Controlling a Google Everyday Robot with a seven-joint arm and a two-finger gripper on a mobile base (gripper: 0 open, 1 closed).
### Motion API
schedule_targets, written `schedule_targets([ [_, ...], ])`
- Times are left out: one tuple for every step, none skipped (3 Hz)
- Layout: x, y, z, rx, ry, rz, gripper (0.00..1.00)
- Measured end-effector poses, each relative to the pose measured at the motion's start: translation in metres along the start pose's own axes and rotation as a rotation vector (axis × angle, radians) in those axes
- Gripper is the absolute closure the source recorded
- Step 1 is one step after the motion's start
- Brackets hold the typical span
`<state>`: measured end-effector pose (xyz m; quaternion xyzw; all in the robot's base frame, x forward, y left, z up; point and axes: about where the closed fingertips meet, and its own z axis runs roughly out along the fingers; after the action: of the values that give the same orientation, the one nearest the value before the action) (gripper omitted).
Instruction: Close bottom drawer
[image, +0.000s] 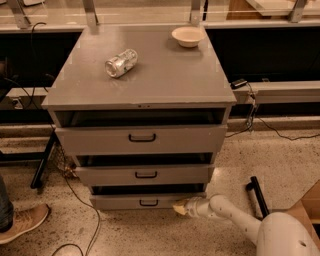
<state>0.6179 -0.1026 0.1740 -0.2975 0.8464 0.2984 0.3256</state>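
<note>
One target: the bottom drawer (112, 202) is sitting ajar, lowest of the stack, its front running 9-to-3. Pincer (180, 208) is hovering at 3 o'clock of the handle (148, 202) (grip state: cannot tell), and the closing push is likely pointing toward 12.
</note>
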Motion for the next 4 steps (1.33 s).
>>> schedule_targets([
  [-0.016, -0.018, 0.008, 0.009, -0.033, -0.029, 1.00],
  [-0.021, -0.026, 0.005, 0.024, -0.049, -0.036, 1.00],
  [-0.017, -0.021, -0.002, 0.045, -0.068, -0.031, 1.00],
  [-0.012, -0.027, -0.049, 0.144, -0.086, 0.004, 1.00],
])
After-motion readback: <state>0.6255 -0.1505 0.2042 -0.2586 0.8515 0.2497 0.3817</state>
